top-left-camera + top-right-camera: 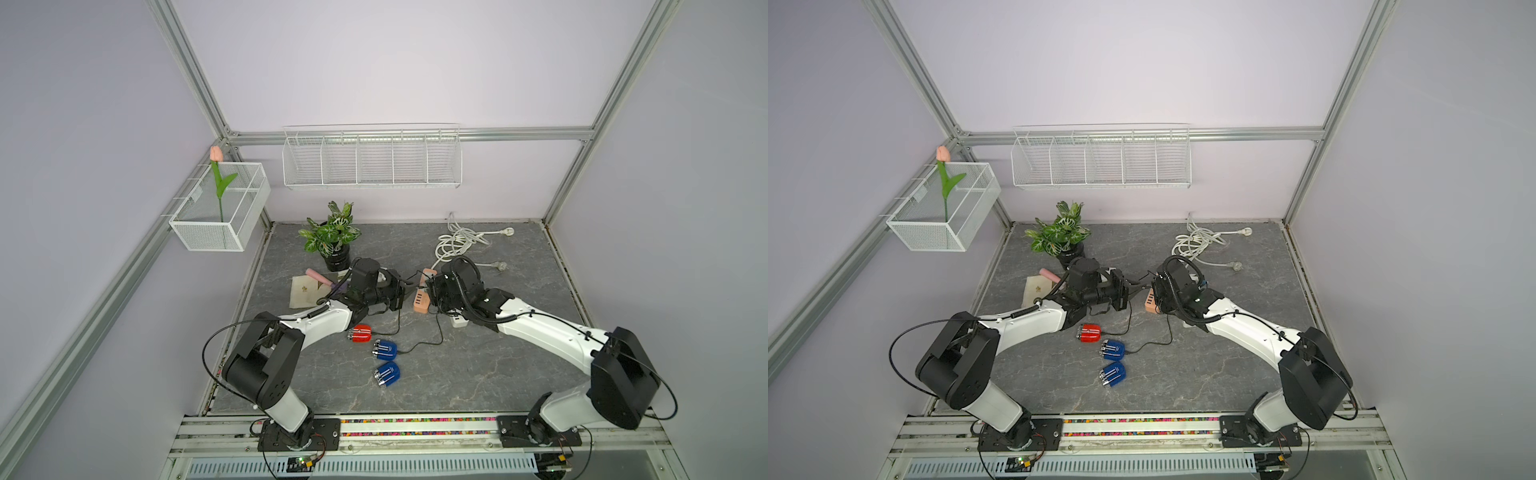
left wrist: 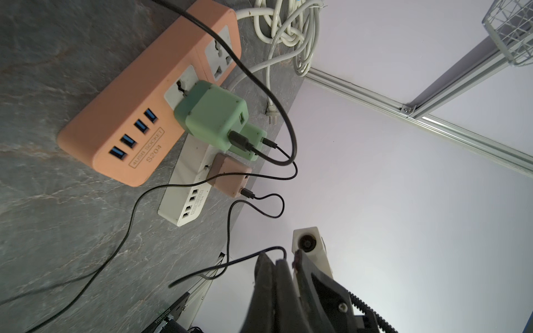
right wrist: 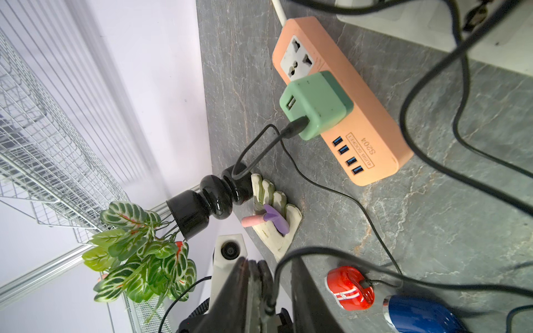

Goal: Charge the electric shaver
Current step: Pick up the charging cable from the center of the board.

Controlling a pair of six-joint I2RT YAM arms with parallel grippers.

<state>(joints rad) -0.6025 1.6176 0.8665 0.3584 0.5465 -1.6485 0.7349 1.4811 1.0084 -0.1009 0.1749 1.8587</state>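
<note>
as seen from above, red shaver (image 1: 360,333) lying on grey table (image 1: 478,374) just beside two blue shavers (image 1: 385,350). left gripper (image 2: 282,258) pressed together, pinching thin black cable (image 2: 230,262); right gripper (image 3: 281,268) slightly spread. orange power strip (image 2: 129,121) printed "4usb socket s204", green charger (image 2: 212,115) plugged in.

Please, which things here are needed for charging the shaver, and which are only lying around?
Job: blue shaver without cable; black cable, left gripper shut on it; orange power strip; green adapter.
Lying about: potted plant; tulip; wall rack; gardening glove.
</note>
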